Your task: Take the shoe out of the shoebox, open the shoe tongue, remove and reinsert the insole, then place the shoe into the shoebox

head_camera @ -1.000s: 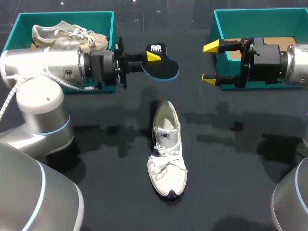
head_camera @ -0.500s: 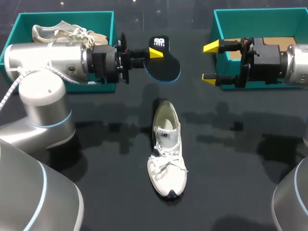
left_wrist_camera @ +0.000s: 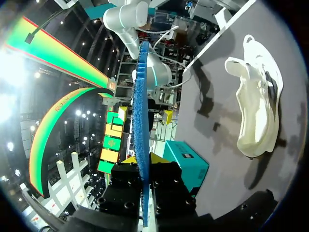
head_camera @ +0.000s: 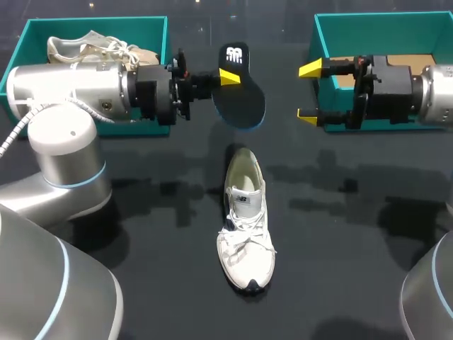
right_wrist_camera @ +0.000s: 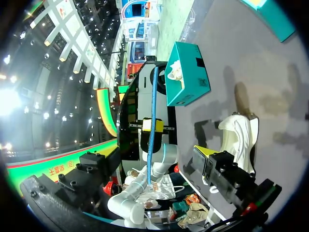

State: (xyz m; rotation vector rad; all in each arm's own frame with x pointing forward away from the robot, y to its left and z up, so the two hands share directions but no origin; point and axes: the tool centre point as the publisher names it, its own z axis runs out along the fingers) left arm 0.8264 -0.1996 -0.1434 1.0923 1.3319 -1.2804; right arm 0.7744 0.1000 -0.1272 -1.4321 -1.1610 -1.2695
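Note:
A white shoe [head_camera: 245, 219] lies on the black table, toe toward the front edge and its opening facing up; it also shows in the left wrist view [left_wrist_camera: 256, 116] and the right wrist view [right_wrist_camera: 239, 133]. My left gripper [head_camera: 226, 76] is shut on a black insole [head_camera: 239, 88] with a blue rim, held in the air behind the shoe. From the left wrist the insole [left_wrist_camera: 140, 121] is edge-on between the yellow tips of that gripper [left_wrist_camera: 142, 159]. My right gripper [head_camera: 309, 92] stands open and holds nothing, in front of the right shoebox [head_camera: 382, 28], facing the insole [right_wrist_camera: 152, 121].
A teal shoebox [head_camera: 152, 28] at the back left holds a second pale shoe [head_camera: 99, 49]; my left arm lies across its front. The right shoebox shows a brown lining. The left box [right_wrist_camera: 186, 72] appears beyond the insole in the right wrist view.
The left gripper has shifted a little right and turned the insole, whose heel end now points further back. The right arm and the shoe have not moved.

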